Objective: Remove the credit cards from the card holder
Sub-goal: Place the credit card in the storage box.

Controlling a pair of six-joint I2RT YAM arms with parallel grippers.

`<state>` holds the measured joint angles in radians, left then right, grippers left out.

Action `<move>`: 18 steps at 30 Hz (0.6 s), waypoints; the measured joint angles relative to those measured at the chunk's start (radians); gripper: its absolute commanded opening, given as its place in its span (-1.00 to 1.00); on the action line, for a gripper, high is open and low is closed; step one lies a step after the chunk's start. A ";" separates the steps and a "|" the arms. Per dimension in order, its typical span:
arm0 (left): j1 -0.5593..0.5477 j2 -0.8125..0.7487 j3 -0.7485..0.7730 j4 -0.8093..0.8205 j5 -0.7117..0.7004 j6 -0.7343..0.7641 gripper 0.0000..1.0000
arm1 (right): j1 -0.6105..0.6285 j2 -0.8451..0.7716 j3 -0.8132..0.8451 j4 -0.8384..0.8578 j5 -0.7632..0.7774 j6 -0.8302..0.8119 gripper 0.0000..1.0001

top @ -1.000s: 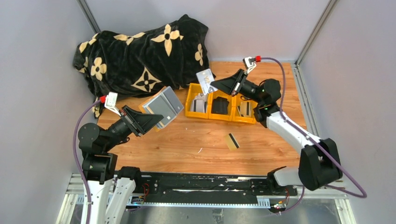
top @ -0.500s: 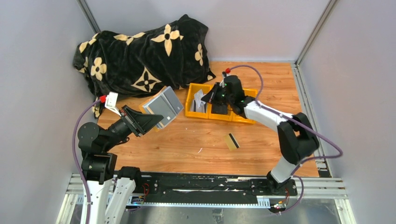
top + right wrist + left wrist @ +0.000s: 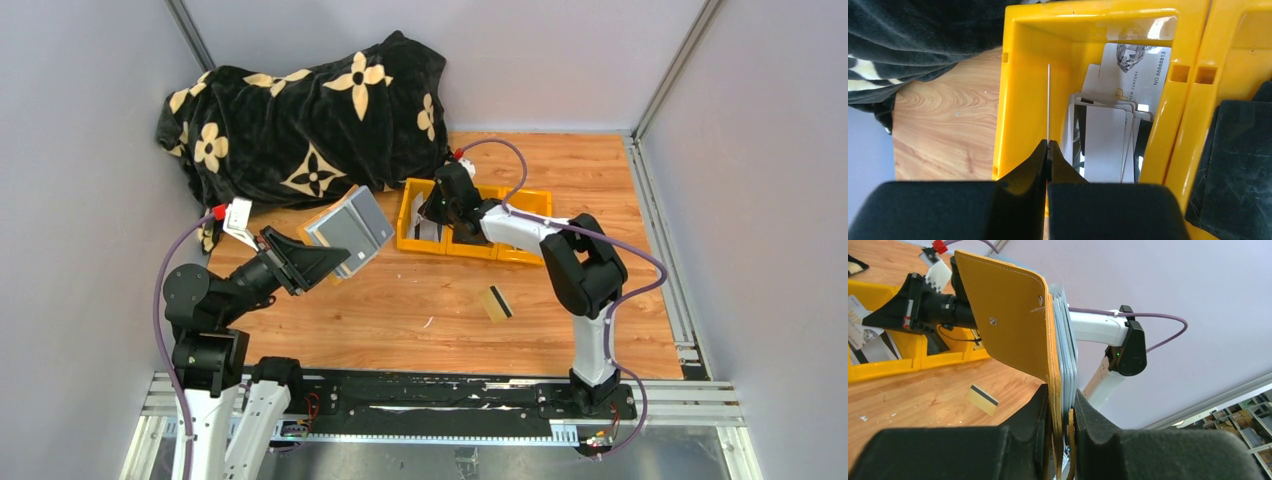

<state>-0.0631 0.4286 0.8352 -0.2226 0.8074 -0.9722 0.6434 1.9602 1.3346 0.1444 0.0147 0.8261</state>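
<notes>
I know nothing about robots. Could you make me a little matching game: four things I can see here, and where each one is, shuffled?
Things:
1. card holder
2. tan-gold card
3. pale card
4. flowered blanket

Places:
A. lying flat and alone on the table
B. heaped at the far left corner
C. clamped in the left gripper, held up
D. pinched in the right gripper, over the yellow bin compartment that holds cards

Pairs: 1-C, 2-A, 3-D, 4-B.
</notes>
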 measured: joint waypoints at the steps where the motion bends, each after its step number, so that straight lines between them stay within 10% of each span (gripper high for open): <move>1: 0.000 -0.001 0.003 0.000 0.001 0.000 -1.00 | 0.005 0.009 0.008 -0.003 0.009 0.001 -0.89; 5: 0.000 -0.002 0.012 -0.004 0.009 0.001 -1.00 | 0.025 0.028 0.026 -0.021 0.049 0.013 -0.35; 18: 0.000 -0.002 0.017 0.012 0.089 0.008 -1.00 | 0.048 -0.256 -0.082 0.013 0.053 -0.048 0.48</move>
<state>-0.0631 0.4263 0.8520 -0.2108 0.8959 -0.9642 0.6914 1.7042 1.2526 0.1577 0.0673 0.7776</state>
